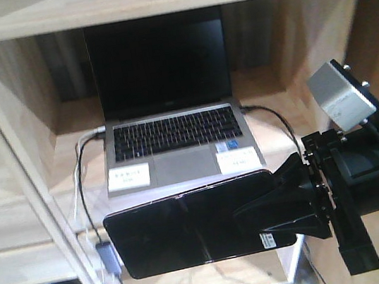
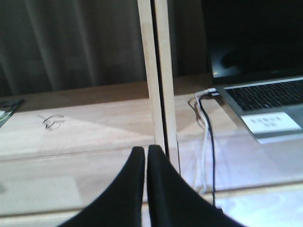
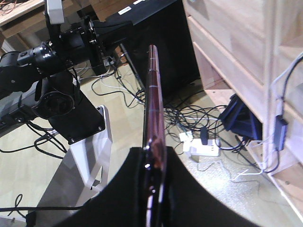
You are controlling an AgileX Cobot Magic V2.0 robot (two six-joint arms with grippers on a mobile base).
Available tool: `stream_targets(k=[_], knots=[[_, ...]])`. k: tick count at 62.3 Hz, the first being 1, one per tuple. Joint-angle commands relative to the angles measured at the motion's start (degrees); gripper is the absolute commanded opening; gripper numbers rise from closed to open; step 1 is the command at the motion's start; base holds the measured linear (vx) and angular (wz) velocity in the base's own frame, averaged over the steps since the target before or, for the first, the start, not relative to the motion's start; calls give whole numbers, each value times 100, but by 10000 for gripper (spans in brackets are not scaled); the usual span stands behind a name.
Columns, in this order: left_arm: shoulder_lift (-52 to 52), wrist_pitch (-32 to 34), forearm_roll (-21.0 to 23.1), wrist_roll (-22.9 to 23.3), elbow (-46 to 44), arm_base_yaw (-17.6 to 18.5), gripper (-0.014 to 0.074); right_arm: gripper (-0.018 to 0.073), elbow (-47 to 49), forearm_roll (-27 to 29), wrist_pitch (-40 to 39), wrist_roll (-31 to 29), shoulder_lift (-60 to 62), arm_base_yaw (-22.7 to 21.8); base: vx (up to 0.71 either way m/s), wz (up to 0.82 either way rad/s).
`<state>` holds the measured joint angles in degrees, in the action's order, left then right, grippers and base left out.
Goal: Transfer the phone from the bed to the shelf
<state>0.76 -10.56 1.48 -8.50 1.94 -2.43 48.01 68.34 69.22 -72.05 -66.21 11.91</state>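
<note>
The shelf (image 1: 59,177) compartment holds an open laptop (image 1: 174,133), and cables (image 1: 84,200) hang off its 9 o'clock side. At the laptop's 6 o'clock, in front of the plank's edge, the phone (image 1: 188,231) is held in the air, lying lengthwise from 9 to 3 o'clock. Whether it touches the wood cannot be told. The right gripper (image 1: 285,206) is clamped on its 3 o'clock end, near a white sticker (image 1: 270,239). The left gripper (image 2: 146,151) has its fingers pressed together on nothing and faces an upright post (image 2: 158,71). Below the phone, the pale floor (image 3: 118,127) carries tangled cords (image 3: 113,92) and a white power strip (image 3: 203,147).
</note>
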Motion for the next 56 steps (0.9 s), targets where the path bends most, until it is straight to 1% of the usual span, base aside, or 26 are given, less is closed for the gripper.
stream_targets(k=[1,30,56], knots=[[77,415,52,33,-122,20,1,-2,148,498,453,-44,133,-4,28,5],[77,415,52,33,-122,20,1,-2,148,498,453,-44,133,-4,23,0],[77,415,52,33,-122,20,1,-2,148,499,447,-44,133,-4,8,4]])
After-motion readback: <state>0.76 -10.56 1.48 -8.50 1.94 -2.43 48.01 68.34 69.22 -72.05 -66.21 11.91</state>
